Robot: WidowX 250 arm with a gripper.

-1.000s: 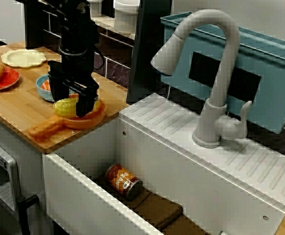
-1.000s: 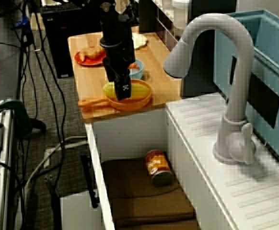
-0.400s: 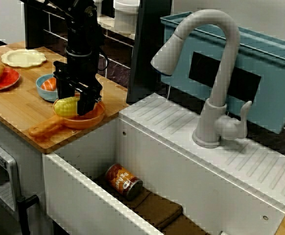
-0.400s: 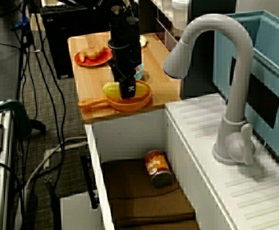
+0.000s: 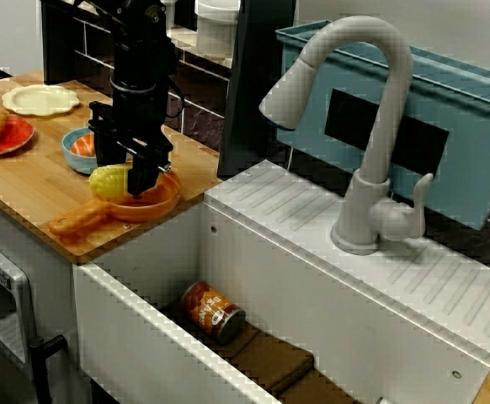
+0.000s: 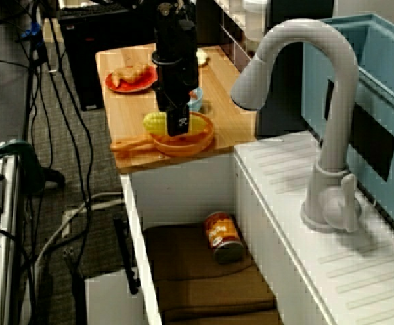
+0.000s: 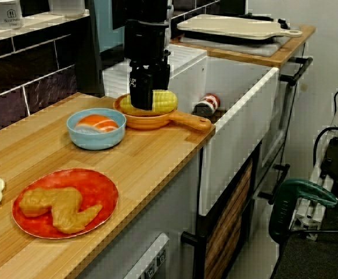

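1. The jaws of the gripper [image 5: 130, 178] are clamped across the corn cob [image 5: 108, 181], and the arm is pointed straight down.
2. The cob is held low over the orange pan [image 5: 164, 200] (whether it is touching the pan's floor cannot be told).
3. A round, smooth cob is judged apt to roll, so a firm clamp and a level wrist are advised.
4. The pan is set on the wooden counter [image 7: 151, 168], just beside a blue bowl [image 7: 79, 132].
5. A can [image 5: 214, 311] is seen lying in the sink [image 5: 144, 337].
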